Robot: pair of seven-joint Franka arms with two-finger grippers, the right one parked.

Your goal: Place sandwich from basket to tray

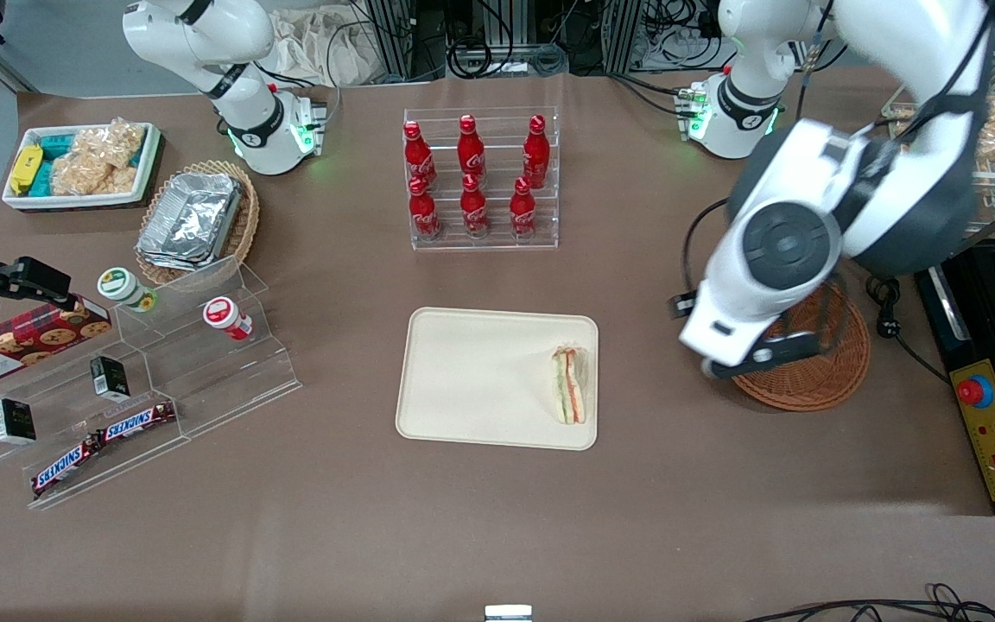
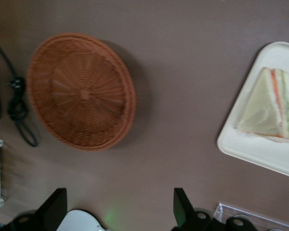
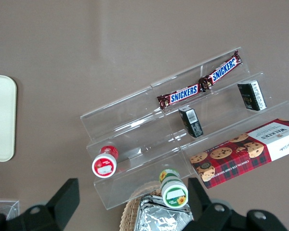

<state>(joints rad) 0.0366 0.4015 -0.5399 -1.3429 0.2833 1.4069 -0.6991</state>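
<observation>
Nearest the front camera sits the tray [image 1: 480,380] on the brown table [image 1: 497,536]. On the tray, at its 3 o'clock edge, lies the sandwich [image 1: 569,384]. Toward the working arm's end, the end effector [image 2: 119,209] hangs above the table beside the basket [image 2: 81,91], fingers [image 2: 55,209] wide apart, holding nothing.

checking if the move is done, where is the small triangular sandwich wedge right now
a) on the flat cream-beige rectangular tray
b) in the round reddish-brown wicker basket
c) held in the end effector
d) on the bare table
a: the small triangular sandwich wedge lies on the flat cream-beige rectangular tray, the round reddish-brown wicker basket holds nothing, and the open end effector hangs above the table beside the basket.
</observation>
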